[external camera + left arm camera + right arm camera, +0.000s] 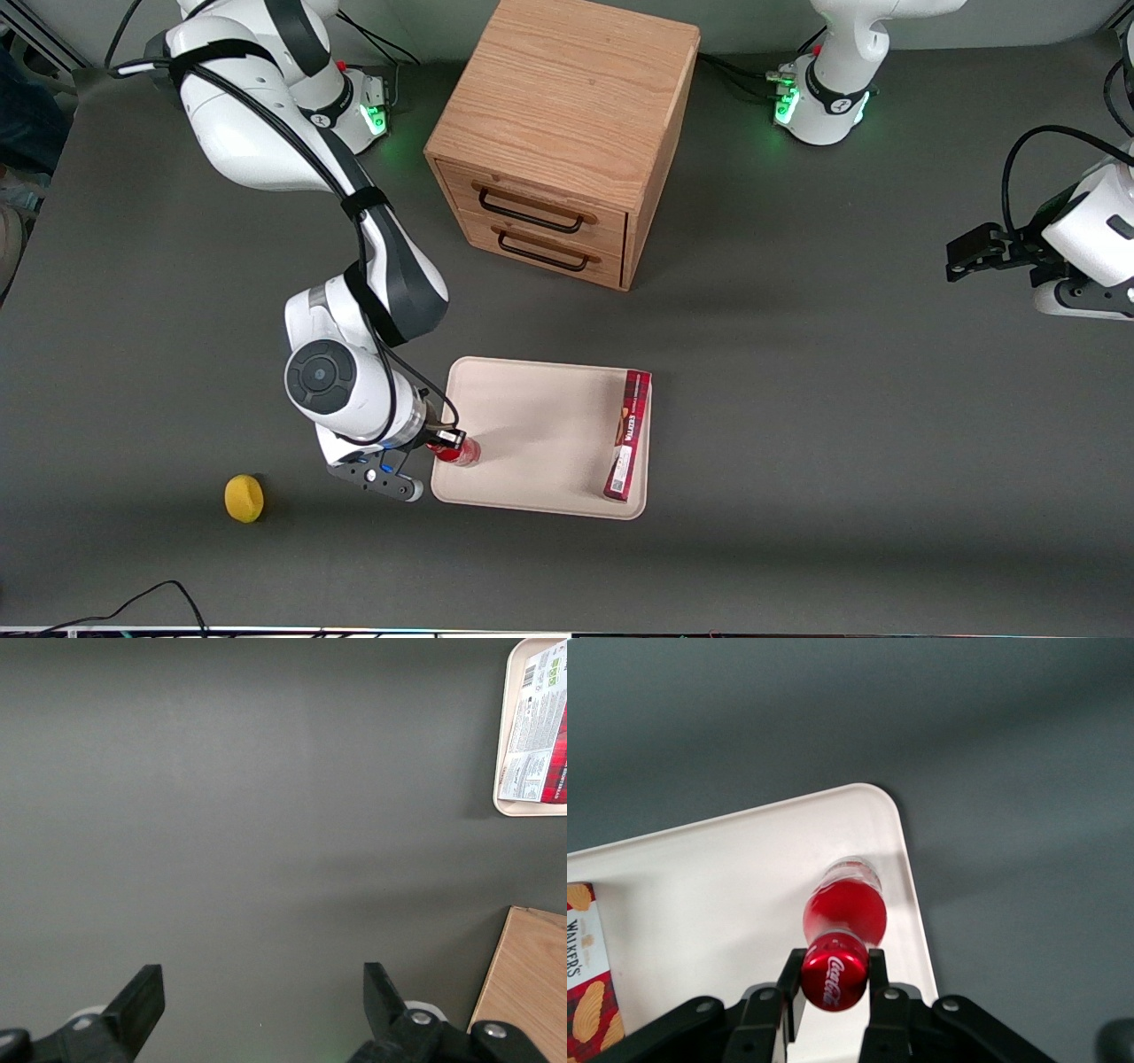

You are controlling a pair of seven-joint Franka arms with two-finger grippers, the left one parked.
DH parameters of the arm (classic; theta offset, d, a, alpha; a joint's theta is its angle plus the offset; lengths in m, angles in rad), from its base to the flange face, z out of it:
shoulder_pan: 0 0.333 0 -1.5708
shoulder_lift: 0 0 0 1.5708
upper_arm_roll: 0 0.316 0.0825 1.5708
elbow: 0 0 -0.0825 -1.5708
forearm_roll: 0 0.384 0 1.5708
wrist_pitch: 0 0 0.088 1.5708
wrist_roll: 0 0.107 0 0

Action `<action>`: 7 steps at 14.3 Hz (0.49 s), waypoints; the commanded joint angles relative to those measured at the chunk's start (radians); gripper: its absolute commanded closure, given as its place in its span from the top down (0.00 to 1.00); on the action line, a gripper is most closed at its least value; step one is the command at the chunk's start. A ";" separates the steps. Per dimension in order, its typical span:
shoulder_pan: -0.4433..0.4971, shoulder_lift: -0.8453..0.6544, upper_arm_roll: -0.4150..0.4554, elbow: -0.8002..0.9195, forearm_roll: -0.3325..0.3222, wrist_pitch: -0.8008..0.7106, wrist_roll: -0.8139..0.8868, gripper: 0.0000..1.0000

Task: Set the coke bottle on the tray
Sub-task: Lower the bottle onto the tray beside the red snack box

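Over the tray's (540, 425) edge, the gripper (833, 979) clamps the bottle's (843, 912) cap; bottle upright, base down.

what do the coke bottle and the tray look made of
Coke bottle, held by the pincer over the tray: probably clear plastic, see-through base, glossy red cap. Tray: likely matte plastic, uniform cream, rounded moulded rim; can't be certain.

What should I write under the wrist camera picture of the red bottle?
The gripper holds the coke bottle by its cap over the tray.
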 commanded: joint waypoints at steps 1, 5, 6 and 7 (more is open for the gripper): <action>0.010 0.017 -0.016 0.037 -0.018 -0.001 0.022 0.41; 0.004 -0.003 -0.016 0.037 -0.018 -0.013 0.015 1.00; 0.004 -0.026 -0.013 0.029 -0.018 -0.031 0.013 1.00; 0.004 -0.052 -0.010 0.012 -0.018 -0.071 0.010 1.00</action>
